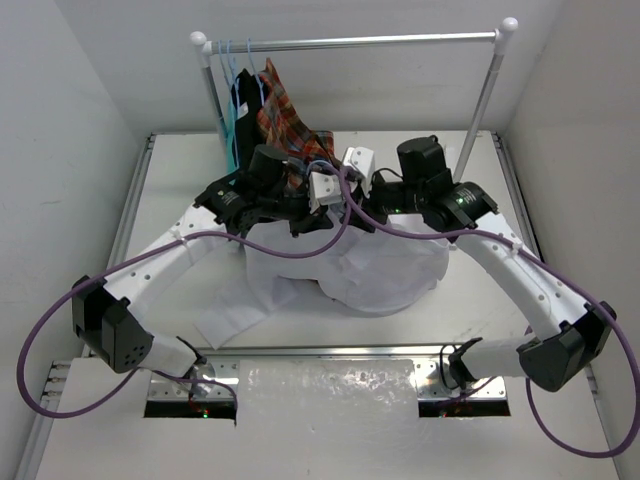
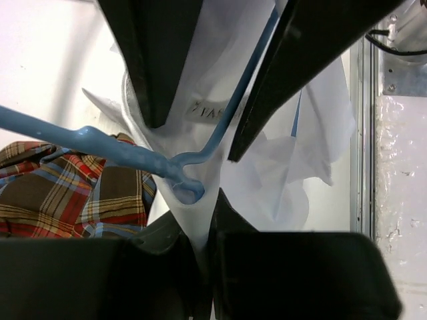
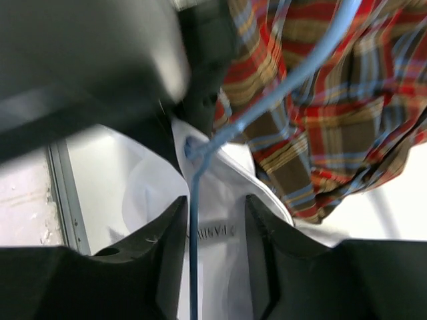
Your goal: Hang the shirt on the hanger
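Shirt (image 2: 200, 73) pinned at the neck of the hanger (image 2: 100, 143)
Left fingers (image 2: 167, 267) clenched the shirt to steady it; right fingers (image 3: 160, 257) straddled the hanger wire, released.

Left wrist cam: on the left gripper (image 2: 205, 248) the jaws, just below the hanger (image 2: 100, 142), are pinched tight on the white shirt (image 2: 267, 193). The right gripper (image 2: 197, 137) has its jaws apart, either side of the hanger wire. The white shirt is right under the hanger.
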